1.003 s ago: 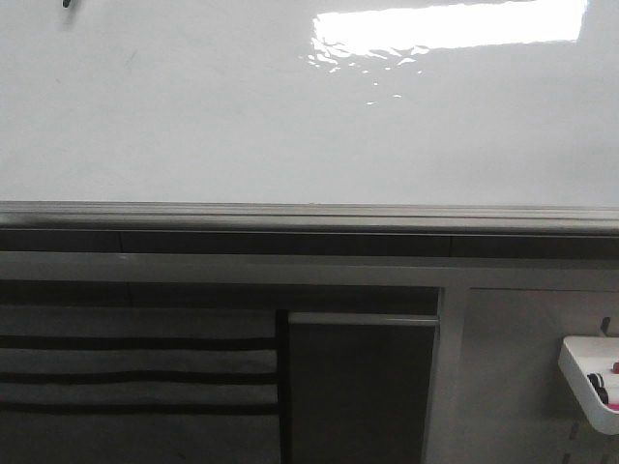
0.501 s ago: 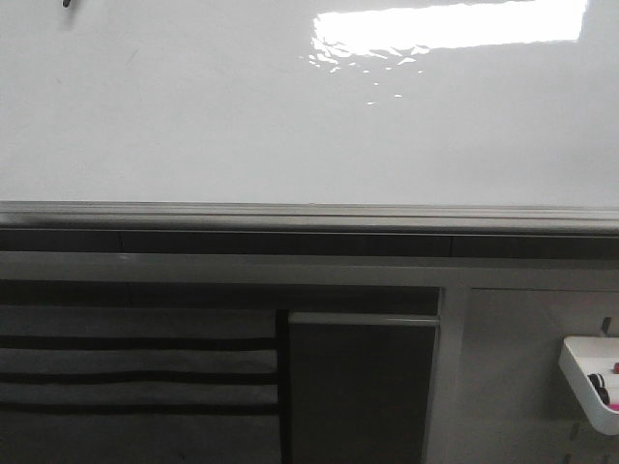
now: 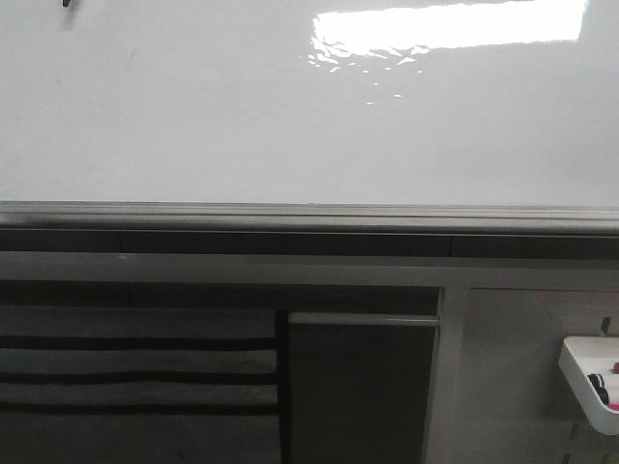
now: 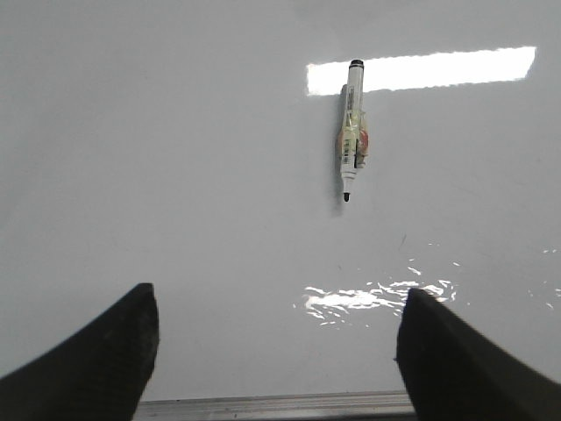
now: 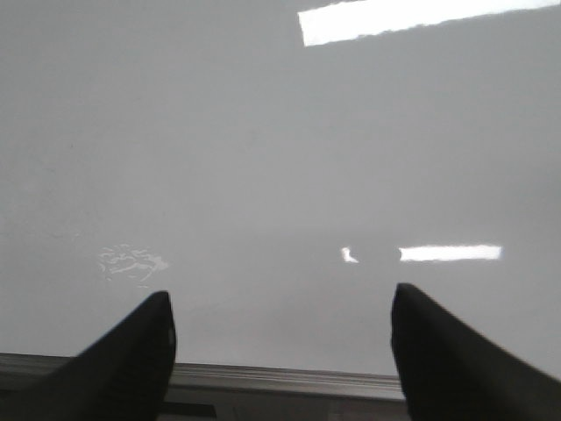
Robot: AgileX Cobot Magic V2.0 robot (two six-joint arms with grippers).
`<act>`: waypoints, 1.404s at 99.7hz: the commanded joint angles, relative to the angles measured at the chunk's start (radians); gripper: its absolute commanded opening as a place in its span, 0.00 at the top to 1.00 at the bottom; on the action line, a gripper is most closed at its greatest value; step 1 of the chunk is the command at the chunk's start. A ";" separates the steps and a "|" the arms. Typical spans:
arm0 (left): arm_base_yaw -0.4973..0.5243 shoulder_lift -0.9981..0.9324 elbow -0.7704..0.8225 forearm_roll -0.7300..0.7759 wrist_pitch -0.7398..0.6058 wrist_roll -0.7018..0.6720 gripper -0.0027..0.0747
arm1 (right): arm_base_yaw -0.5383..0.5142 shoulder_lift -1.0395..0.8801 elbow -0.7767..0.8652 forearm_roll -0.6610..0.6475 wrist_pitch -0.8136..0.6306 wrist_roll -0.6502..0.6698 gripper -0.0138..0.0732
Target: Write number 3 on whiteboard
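Note:
The whiteboard (image 3: 193,126) fills the upper part of the front view, glossy white with bright glare and a grey metal frame (image 3: 309,215) along its lower edge. No number 3 shows on it. A white marker with a black tip (image 4: 352,132) sits on the board in the left wrist view; its dark tip shows at the front view's upper left (image 3: 67,3). My left gripper (image 4: 279,303) is open and empty, short of the marker. My right gripper (image 5: 280,307) is open and empty over bare board (image 5: 263,158). Neither gripper shows in the front view.
Below the board are grey cabinet panels (image 3: 363,387) and a striped panel (image 3: 135,372). A small white tray (image 3: 592,377) holding dark and pink items hangs at the lower right.

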 commanded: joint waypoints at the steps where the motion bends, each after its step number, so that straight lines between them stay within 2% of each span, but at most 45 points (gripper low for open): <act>1: -0.003 0.022 -0.025 -0.002 -0.096 0.000 0.33 | -0.007 0.019 -0.036 0.009 -0.091 -0.005 0.30; 31: -0.007 0.109 -0.054 -0.010 -0.118 0.003 0.42 | -0.005 0.069 -0.070 0.010 -0.048 -0.005 0.30; 40: -0.007 0.199 -0.092 -0.010 -0.118 0.019 0.44 | -0.005 0.115 -0.100 0.023 -0.016 -0.022 0.30; 62: -0.021 0.480 -0.219 -0.014 -0.118 0.046 0.45 | -0.005 0.204 -0.135 0.138 0.003 -0.163 0.30; 109: -0.192 0.985 -0.528 -0.008 -0.206 0.056 0.47 | -0.005 0.219 -0.135 0.146 -0.001 -0.163 0.30; 140: -0.185 1.198 -0.705 0.009 -0.248 0.061 0.47 | -0.005 0.219 -0.135 0.146 -0.001 -0.163 0.30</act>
